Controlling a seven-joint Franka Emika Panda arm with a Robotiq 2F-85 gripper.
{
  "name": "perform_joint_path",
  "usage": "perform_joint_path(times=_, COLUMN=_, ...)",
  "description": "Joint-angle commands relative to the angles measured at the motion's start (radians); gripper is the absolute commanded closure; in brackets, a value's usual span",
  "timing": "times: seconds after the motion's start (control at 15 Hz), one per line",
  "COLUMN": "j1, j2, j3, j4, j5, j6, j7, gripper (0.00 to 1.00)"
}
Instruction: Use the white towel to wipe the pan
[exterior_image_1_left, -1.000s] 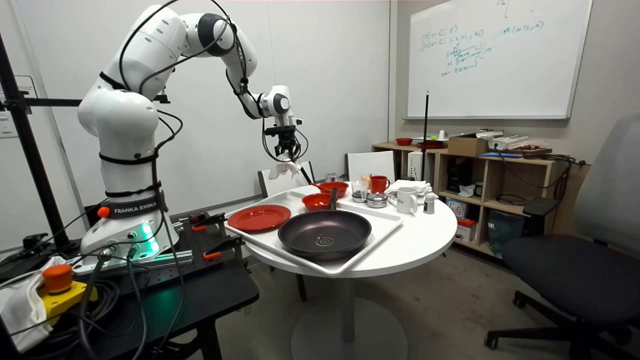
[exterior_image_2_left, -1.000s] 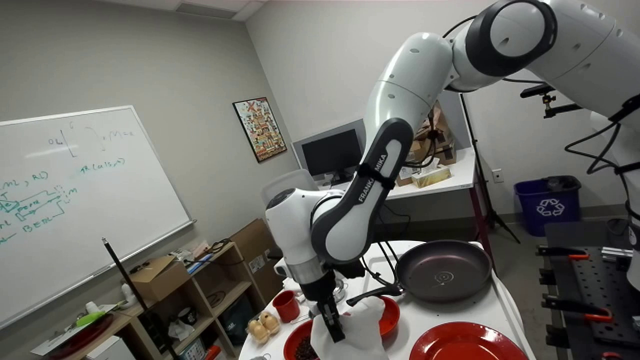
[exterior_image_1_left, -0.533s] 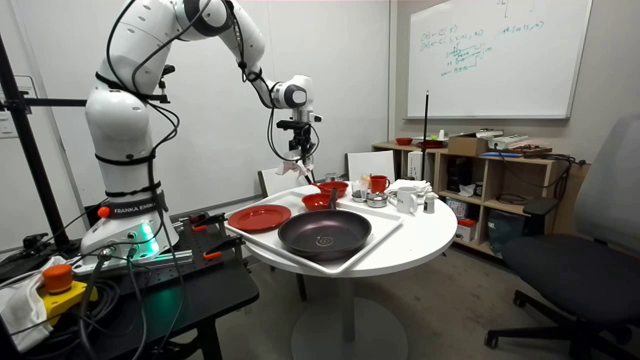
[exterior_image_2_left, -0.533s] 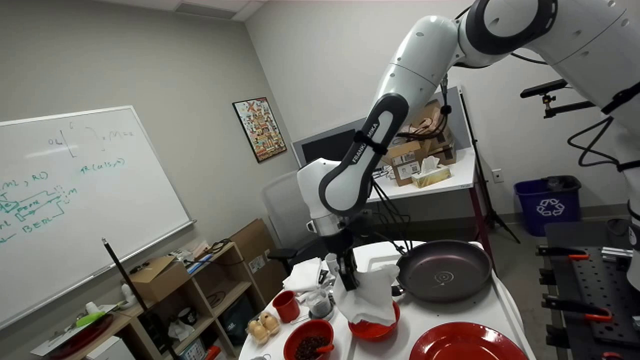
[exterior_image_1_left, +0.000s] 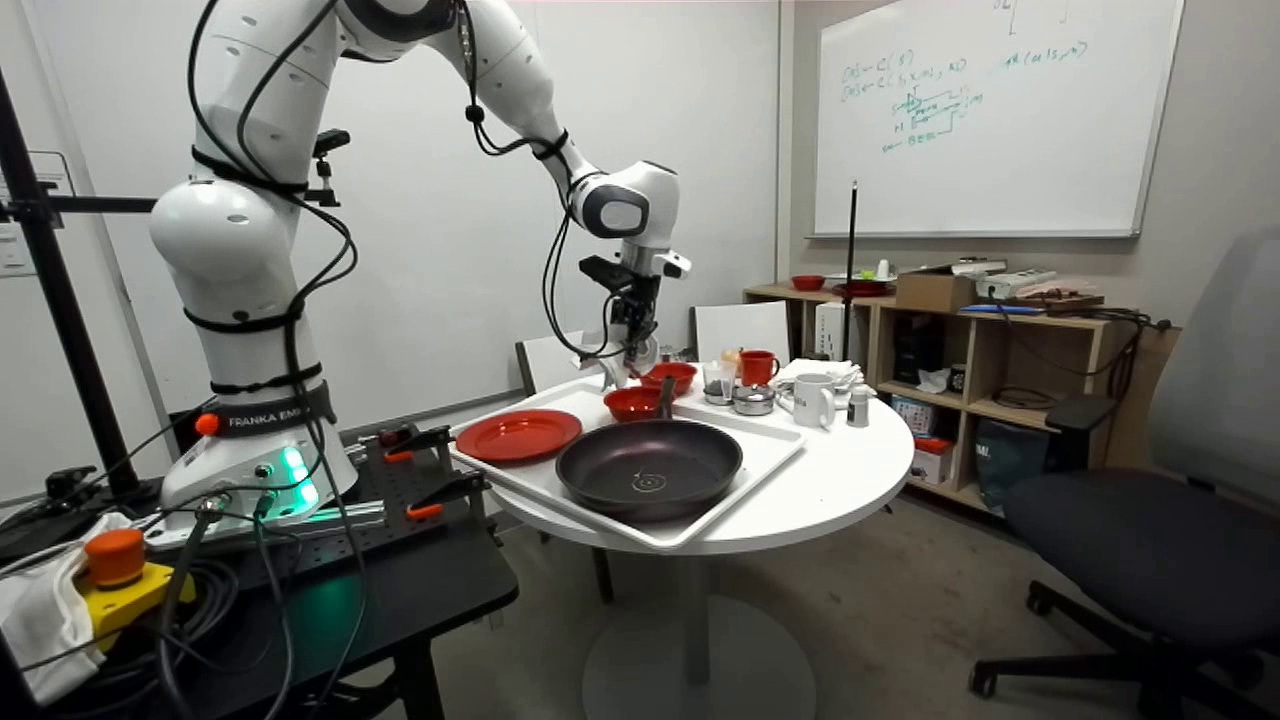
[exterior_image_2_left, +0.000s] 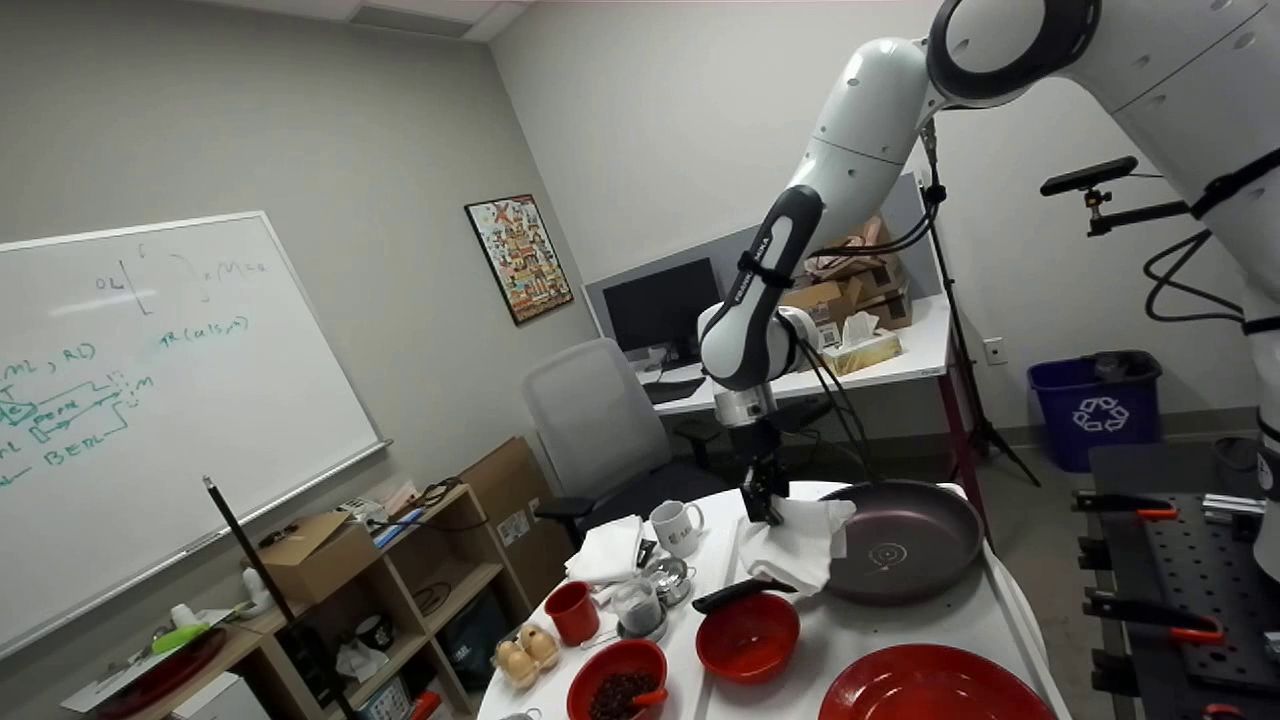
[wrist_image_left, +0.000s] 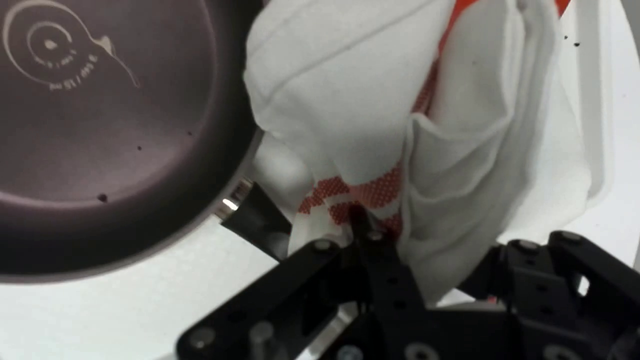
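Note:
The pan (exterior_image_2_left: 890, 560) is a large dark round frying pan, lying on the white tray, its inside visible in both exterior views. My gripper (exterior_image_2_left: 766, 515) points down beside it, on the handle side, shut on the white towel (exterior_image_2_left: 795, 550). The cloth hangs loosely below the fingers; one corner overlaps the pan's rim in that view, and whether it touches cannot be told. In the wrist view the towel (wrist_image_left: 340, 100) shows folds and a red patterned band, and covers part of the pan handle (wrist_image_left: 260, 222). One finger is partly hidden behind the cloth.
Near the handle stands a red bowl (exterior_image_2_left: 748, 640), with a second red bowl (exterior_image_2_left: 618, 680) holding dark bits. A red plate (exterior_image_1_left: 518, 437) lies on the white tray (exterior_image_1_left: 770, 455). A white mug (exterior_image_2_left: 678, 528), a red mug (exterior_image_2_left: 572, 612) and eggs (exterior_image_2_left: 527, 655) stand along the table.
My gripper has carried the towel from above the red bowls toward the pan. The bowl near the handle, covered before, now shows fully. The pan has not moved.

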Motion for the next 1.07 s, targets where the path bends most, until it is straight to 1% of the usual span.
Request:
perform_joint_path(times=0.0, j1=-0.081, j2=-0.036, j3=-0.02, j4=-0.105, j5=0.146, j6=0.052, j7=-0.064, gripper=0.97)
perform_joint_path(times=0.2, j1=-0.117, j2=-0.042, j3=-0.027, j4=-0.155, j5=0.214, j6=0.077, j7=-0.105, gripper=0.97)
perform_joint_path(times=0.4, j1=-0.109, j2=-0.045, j3=-0.028, j4=-0.183, j5=0.217, j6=0.088, j7=-0.108, gripper=0.97)
perform_joint_path(times=0.6, j1=-0.096, j2=-0.054, j3=-0.042, j4=-0.196, j5=0.197, j6=0.076, j7=-0.074, gripper=0.97)
perform_joint_path(times=0.8, j1=-0.103, j2=-0.05, j3=-0.054, j4=-0.192, j5=0.201, j6=0.075, j7=-0.059, gripper=0.97)
perform_joint_path(times=0.87, j1=-0.104, j2=-0.052, j3=-0.056, j4=-0.195, j5=0.206, j6=0.082, j7=-0.059, gripper=0.97)
perform_joint_path(times=0.93, j1=-0.113, j2=-0.061, j3=-0.038, j4=-0.203, j5=0.232, j6=0.081, j7=-0.102, gripper=0.97)
perform_joint_path(times=1.0, j1=-0.104, j2=-0.018, j3=-0.057, j4=-0.164, j5=0.195, j6=0.064, j7=-0.078, gripper=0.87)
